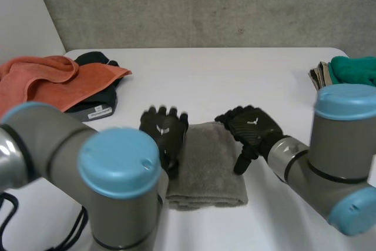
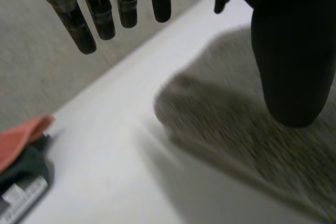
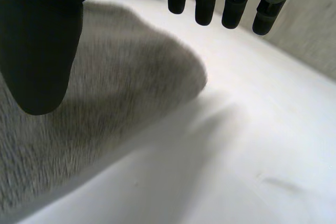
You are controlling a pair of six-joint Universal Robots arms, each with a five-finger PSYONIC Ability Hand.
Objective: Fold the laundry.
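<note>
A grey towel [image 1: 207,166] is seen folded on the desk [image 1: 235,80], flanked by the left hand [image 1: 164,133] and right hand [image 1: 252,129], fingers held apart with nothing gripped. An orange towel [image 1: 41,80] and a dark cloth [image 1: 97,95] are judged left to be folded.

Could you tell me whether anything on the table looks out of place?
Nothing is spilled or damaged. The grey towel lies folded between the left robot hand and right robot hand, both open. The only untidy spot is at the far left, where an orange towel lies crumpled over a dark garment.
</note>
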